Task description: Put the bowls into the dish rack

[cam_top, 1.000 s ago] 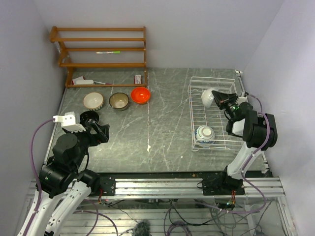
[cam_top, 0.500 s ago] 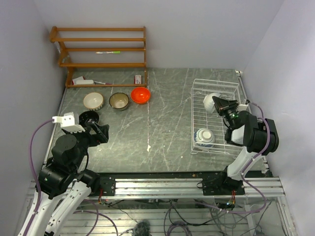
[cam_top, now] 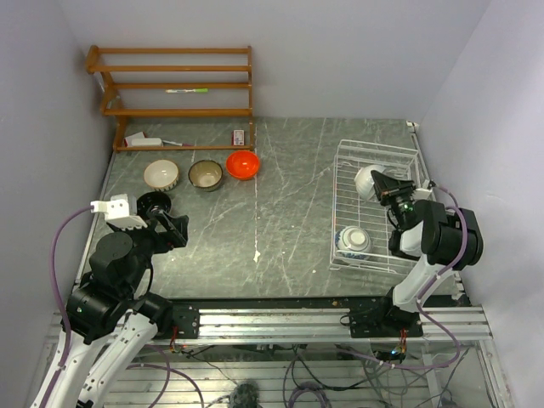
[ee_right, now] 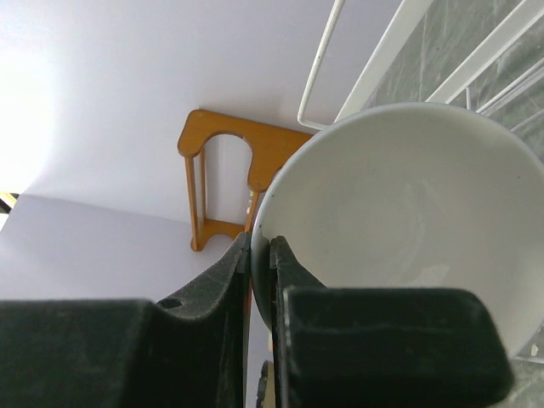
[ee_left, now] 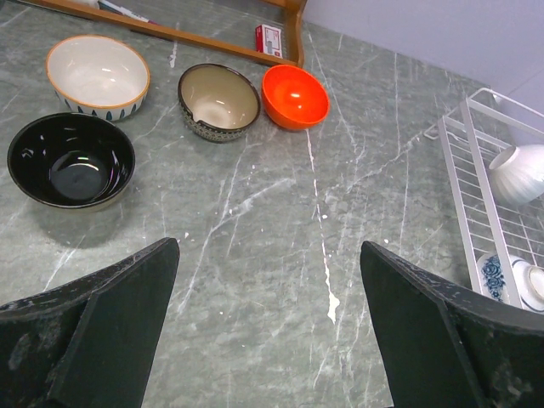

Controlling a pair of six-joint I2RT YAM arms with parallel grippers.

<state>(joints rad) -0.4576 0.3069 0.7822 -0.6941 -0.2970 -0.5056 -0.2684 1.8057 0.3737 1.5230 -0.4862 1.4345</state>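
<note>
My right gripper point(cam_top: 382, 184) is shut on the rim of the plain white bowl point(cam_top: 366, 180), holding it on edge inside the white wire dish rack point(cam_top: 337, 200). In the right wrist view the fingers point(ee_right: 234, 272) pinch the bowl's rim point(ee_right: 399, 221). A blue-and-white bowl point(cam_top: 353, 240) lies in the rack's near end. The orange-red bowl point(cam_top: 242, 163), tan-brown bowl point(cam_top: 205, 175) and cream-white bowl point(cam_top: 161, 174) stand in a row at the back left. My left gripper point(ee_left: 268, 246) is open and empty above bare table.
A black bowl point(ee_left: 71, 160) sits near the left gripper, in front of the cream-white bowl point(ee_left: 98, 75). A brown wooden shelf unit point(cam_top: 174, 85) stands at the back left. The rack point(ee_left: 463, 161) lies by the right wall.
My right gripper has moved the white bowl nearer and slightly right inside the rack; the rack has shifted a little toward the near right. The left arm has not moved.
</note>
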